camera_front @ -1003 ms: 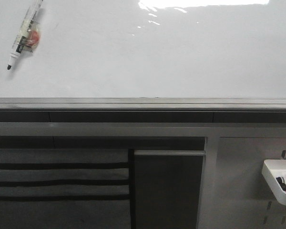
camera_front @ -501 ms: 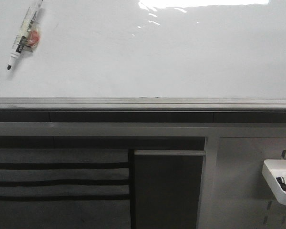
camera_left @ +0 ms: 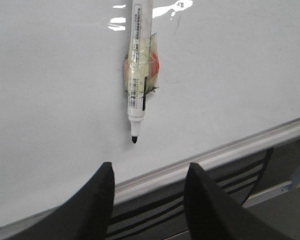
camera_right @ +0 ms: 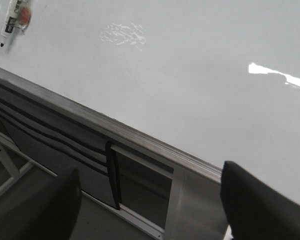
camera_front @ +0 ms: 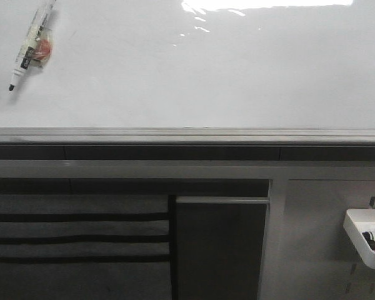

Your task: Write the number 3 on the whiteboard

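The whiteboard (camera_front: 194, 69) shows no stroke anywhere; no number 3 is visible, so by my judgement the writing has not begun. A marker (camera_left: 138, 70) is stuck to the whiteboard with tape, tip down, above its grey edge rail (camera_front: 187, 134). The left gripper (camera_left: 149, 200) hangs just below the marker, fingers released and empty. The right gripper (camera_right: 150, 210) is released too, well apart from the marker.
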You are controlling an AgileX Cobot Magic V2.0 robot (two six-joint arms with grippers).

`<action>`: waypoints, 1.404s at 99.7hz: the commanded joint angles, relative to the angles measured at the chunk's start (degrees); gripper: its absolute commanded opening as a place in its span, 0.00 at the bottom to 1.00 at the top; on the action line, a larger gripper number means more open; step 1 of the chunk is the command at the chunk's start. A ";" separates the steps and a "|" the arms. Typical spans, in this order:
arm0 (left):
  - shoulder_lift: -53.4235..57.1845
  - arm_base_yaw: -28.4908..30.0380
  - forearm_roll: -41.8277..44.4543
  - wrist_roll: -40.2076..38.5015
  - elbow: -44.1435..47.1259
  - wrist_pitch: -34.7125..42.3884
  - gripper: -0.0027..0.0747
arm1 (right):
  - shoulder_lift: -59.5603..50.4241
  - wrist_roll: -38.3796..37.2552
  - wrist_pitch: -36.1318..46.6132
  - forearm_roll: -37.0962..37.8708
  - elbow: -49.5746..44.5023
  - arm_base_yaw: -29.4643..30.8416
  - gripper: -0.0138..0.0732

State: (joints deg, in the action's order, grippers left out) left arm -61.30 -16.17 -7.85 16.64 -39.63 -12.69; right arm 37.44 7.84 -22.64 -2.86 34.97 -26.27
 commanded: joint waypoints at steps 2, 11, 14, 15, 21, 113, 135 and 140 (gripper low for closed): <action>-3.37 -0.69 0.51 0.12 -2.78 9.31 0.38 | 1.46 0.60 5.52 0.01 2.11 -0.10 0.75; -6.85 -0.85 0.64 0.12 -3.71 13.48 0.36 | 1.99 0.60 5.90 0.01 2.11 -0.10 0.75; -7.85 -0.85 0.64 0.12 -4.12 14.47 0.35 | 1.99 0.60 5.90 0.12 2.11 -0.10 0.75; -8.33 -0.85 0.64 0.12 -4.20 14.90 0.35 | 1.99 0.60 5.90 0.12 2.11 -0.10 0.75; -10.25 -0.85 0.68 0.12 -4.90 16.07 0.34 | 1.99 0.60 6.24 0.24 2.11 -0.10 0.75; -19.93 -2.16 3.38 0.12 -6.81 23.24 0.15 | 1.99 0.60 6.23 0.55 2.11 -0.10 0.75; -19.93 -2.16 3.38 0.12 -6.81 23.24 0.01 | 1.99 0.60 6.23 0.55 2.11 -0.10 0.75; -19.93 -2.16 3.38 0.12 -6.81 23.24 0.01 | 1.99 0.60 6.23 0.55 2.11 -0.10 0.75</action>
State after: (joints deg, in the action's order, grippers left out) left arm -82.74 -17.91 -4.28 16.64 -44.64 5.98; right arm 39.25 7.84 -21.03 -2.86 34.97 -26.27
